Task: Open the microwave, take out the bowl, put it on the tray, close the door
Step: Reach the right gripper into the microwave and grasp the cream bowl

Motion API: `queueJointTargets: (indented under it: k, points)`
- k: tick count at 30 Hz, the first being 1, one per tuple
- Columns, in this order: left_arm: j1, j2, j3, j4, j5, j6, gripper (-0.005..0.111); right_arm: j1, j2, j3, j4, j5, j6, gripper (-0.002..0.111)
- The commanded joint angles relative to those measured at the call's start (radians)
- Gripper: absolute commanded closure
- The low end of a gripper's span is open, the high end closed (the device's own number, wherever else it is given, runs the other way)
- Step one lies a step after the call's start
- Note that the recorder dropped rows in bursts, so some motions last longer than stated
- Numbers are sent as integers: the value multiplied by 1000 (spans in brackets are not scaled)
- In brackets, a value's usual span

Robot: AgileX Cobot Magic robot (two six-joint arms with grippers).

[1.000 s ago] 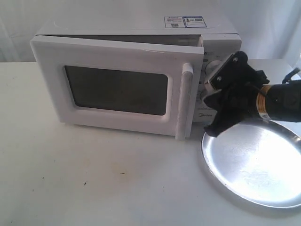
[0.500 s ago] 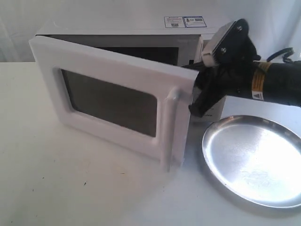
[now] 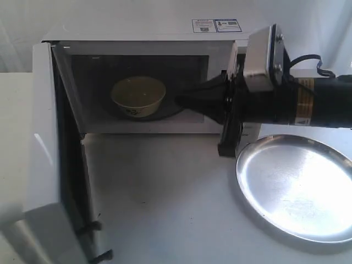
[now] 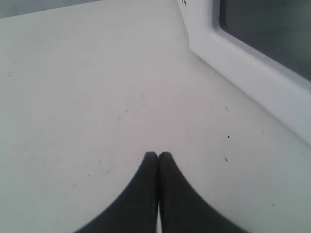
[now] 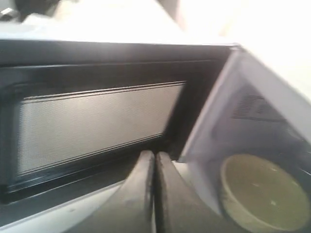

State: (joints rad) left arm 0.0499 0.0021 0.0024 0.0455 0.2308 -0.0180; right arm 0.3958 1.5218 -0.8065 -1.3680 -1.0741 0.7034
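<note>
The white microwave (image 3: 165, 33) stands at the back with its door (image 3: 47, 159) swung wide open to the left, its dark mesh inner face (image 5: 92, 121) showing. Inside sits the cream bowl (image 3: 138, 96) on the turntable; the right wrist view shows the bowl (image 5: 262, 194) too. My right gripper (image 3: 179, 99) is shut and empty, its tip at the cavity mouth just right of the bowl. The silver tray (image 3: 297, 187) lies on the table at the right. My left gripper (image 4: 158, 155) is shut over bare table, beside the door's outer face (image 4: 252, 58).
The white tabletop (image 3: 165, 192) stretches in front of the microwave between door and tray. The right arm's black body (image 3: 297, 104) hangs over the tray's far rim and hides the microwave's dials.
The door has swung from slightly ajar to wide open, uncovering the bowl. My right gripper has moved up and left, from in front of the dials to the cavity opening.
</note>
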Motion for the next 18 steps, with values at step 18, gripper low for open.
queueJointTargets:
  k: [18]
  points:
    - [-4,-2,-2,-7,1,-4,107,291,556,-373,679,186,-512,75]
